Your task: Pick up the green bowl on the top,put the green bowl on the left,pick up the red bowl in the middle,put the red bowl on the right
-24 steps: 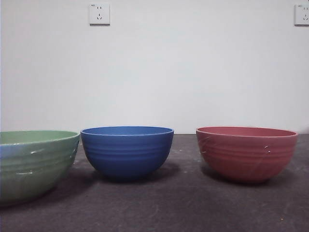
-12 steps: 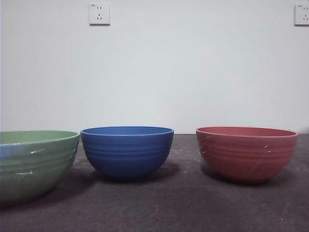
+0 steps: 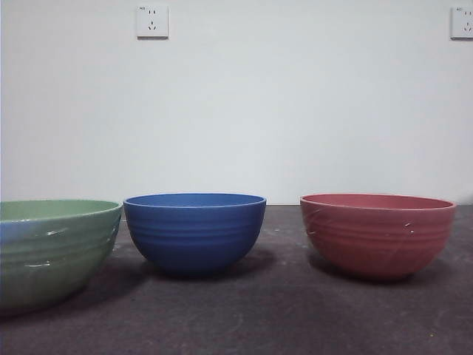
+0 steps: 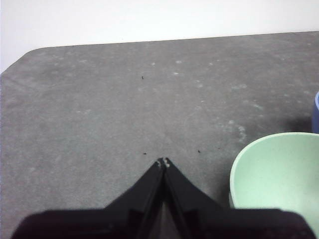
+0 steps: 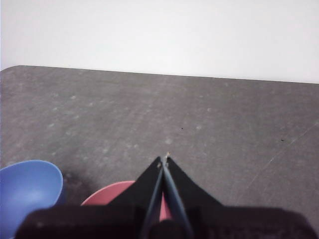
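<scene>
Three bowls stand in a row on the dark grey desk (image 3: 281, 318), all upright, none stacked. In the front view the green bowl (image 3: 52, 248) is at the left, nearest the camera and cut by the picture's edge. The blue bowl (image 3: 194, 231) sits in the middle, just beside the green one; their rims look nearly touching, but contact cannot be judged from this level angle. The red bowl (image 3: 377, 233) is at the right, well apart from the blue bowl, with faint pale scratch marks on its ribbed side. All three rest on the desk, each casting a soft shadow beneath.

Behind: a plain white wall with one socket plate (image 3: 151, 21) upper left and a second socket plate (image 3: 462, 22) at the upper right edge.

Neither arm shows in the front view.

Left wrist view: the left tool (image 4: 163, 162) hangs above bare desk, its two black jaws pressed together tip to tip, nothing between them. The green bowl's pale inside lies beside and below it; a sliver of the blue bowl shows at the frame edge.

Right wrist view: the right tool (image 5: 163, 160) likewise has its jaws closed together and empty. It is above the desk, with the red bowl's rim partly hidden under it and the blue bowl off to one side.
</scene>
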You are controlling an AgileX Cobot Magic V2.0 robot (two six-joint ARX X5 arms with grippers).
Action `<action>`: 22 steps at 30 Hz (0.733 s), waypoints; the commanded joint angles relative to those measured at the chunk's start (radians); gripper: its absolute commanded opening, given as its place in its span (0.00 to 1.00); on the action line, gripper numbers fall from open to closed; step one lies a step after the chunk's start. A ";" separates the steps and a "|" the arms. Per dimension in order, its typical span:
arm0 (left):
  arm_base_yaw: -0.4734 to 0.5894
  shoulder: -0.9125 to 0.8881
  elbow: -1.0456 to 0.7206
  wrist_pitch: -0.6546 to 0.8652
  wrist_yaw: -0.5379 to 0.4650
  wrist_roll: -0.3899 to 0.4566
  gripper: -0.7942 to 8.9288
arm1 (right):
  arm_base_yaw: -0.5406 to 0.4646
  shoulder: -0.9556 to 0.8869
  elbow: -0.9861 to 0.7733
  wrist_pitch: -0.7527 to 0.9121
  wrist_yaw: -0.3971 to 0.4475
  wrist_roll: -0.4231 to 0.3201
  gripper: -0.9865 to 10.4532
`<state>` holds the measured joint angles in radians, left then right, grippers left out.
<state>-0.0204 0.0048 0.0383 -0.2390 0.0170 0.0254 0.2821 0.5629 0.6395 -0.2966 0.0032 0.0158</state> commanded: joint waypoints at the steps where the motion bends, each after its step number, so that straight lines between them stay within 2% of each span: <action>1: 0.003 -0.001 -0.016 0.003 0.003 -0.006 0.08 | 0.000 -0.062 -0.006 -0.036 0.018 -0.041 0.09; 4: 0.003 -0.001 -0.016 0.003 0.003 -0.006 0.08 | -0.021 -0.159 -0.042 -0.046 0.029 -0.085 0.09; 8: 0.003 -0.001 -0.016 0.003 0.005 -0.006 0.08 | -0.082 -0.313 -0.169 -0.019 0.013 -0.092 0.09; 13: 0.003 -0.001 -0.016 0.003 0.006 -0.006 0.08 | -0.172 -0.458 -0.370 0.003 -0.111 -0.093 0.09; 16: 0.003 -0.001 -0.016 0.003 0.009 -0.006 0.08 | -0.193 -0.508 -0.485 0.082 -0.166 -0.093 0.09; 22: 0.003 -0.001 -0.016 0.003 0.009 -0.006 0.08 | -0.195 -0.562 -0.627 0.209 -0.189 -0.091 0.09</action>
<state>-0.0204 0.0048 0.0383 -0.2386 0.0208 0.0250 0.0895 0.0048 0.0296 -0.1078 -0.1841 -0.0723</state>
